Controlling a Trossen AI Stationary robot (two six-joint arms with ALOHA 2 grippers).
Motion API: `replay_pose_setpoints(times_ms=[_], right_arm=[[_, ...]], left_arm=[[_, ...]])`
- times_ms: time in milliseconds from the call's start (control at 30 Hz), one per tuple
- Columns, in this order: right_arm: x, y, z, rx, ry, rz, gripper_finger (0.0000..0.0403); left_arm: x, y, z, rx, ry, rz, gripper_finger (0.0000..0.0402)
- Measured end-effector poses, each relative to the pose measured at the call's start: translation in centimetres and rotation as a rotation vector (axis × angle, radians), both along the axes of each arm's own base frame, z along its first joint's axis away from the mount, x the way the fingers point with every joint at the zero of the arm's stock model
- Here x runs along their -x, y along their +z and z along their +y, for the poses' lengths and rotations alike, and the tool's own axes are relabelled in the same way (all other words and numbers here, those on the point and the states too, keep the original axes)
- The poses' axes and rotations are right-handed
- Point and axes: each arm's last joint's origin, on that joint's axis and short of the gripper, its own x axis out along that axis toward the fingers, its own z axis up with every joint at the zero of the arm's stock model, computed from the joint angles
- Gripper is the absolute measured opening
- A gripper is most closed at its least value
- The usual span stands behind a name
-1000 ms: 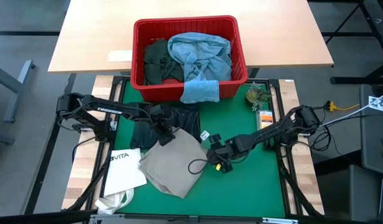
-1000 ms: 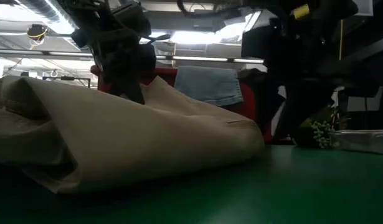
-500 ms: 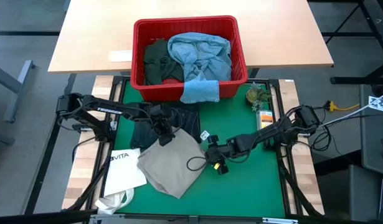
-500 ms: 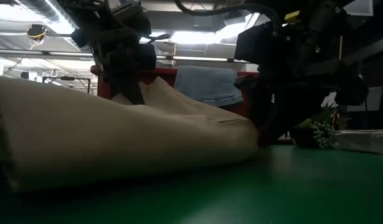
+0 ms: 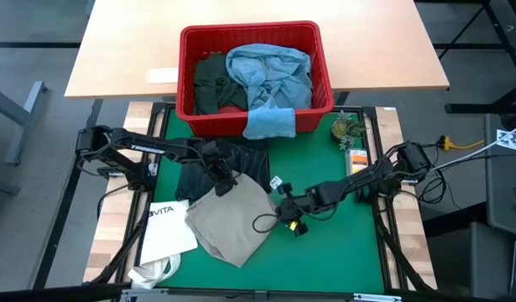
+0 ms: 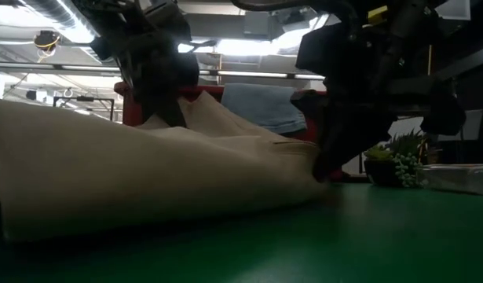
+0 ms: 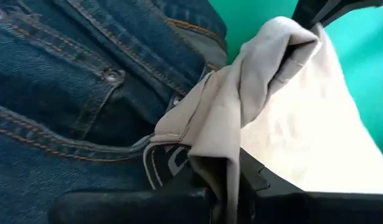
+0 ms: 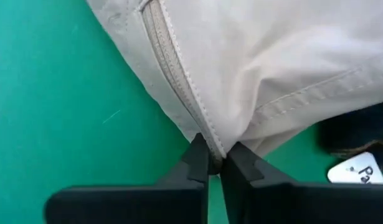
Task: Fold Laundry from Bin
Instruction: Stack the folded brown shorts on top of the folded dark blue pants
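Tan trousers (image 5: 231, 223) lie bunched on the green mat (image 5: 341, 252), near the red bin (image 5: 241, 33) with more laundry (image 5: 266, 71). Our right gripper (image 8: 215, 163) has just pinched shut on their seamed edge, and our left gripper (image 7: 223, 180) has closed on a soft fold. Now we hold both sides and can spread the thin cloth flat.

The word "VITA" is showing in dark letters on the white tote bag (image 5: 167, 228) lying at the near left of the table. "TROSSEN" is reading in white along the left arm (image 5: 148, 151). A white tag (image 8: 359, 171) by the khaki trousers (image 8: 272, 56) is showing print too cropped to read.
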Motion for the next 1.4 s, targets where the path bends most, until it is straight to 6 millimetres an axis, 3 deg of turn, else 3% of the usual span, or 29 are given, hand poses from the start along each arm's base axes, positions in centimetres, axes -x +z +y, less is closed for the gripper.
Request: replay_pose_setpoints(times_ms=[133,400,667,900,1067,1267,1400], right_arm=[[-0.6,1.1,0.1,0.030,0.053,-0.025,0.0043],[-2.2,4.7,0.4,0.203,0.185,-0.051,0.0012],[-4.2,8.1,-1.9,0.227,0.199,-0.117,0.0022],[-3.7,8.0,-2.6,0.146,0.249,-0.004,0.0016],[-2.5,7.4,-3.1,0.241,0.213,0.130,0.0030],[-3.5,7.7,-4.7,0.352,0.210,0.062,0.0013],[-4.5,8.2,-6.3,0.343,0.234,-0.027,0.0017]], left_arm=[[0.4,1.1,-0.1,0.009,-0.004,-0.040,0.0011],[3.2,5.0,-1.2,0.005,0.023,-0.116,0.0010],[6.0,7.7,-2.9,0.008,0.070,-0.175,0.0010],[5.4,7.1,-4.0,-0.061,0.097,-0.143,0.0010],[4.5,5.9,-4.2,-0.084,0.179,-0.085,0.0012],[4.5,5.7,-4.0,-0.078,0.266,-0.069,0.0011],[6.0,6.8,-3.9,-0.084,0.319,-0.032,0.0009]])
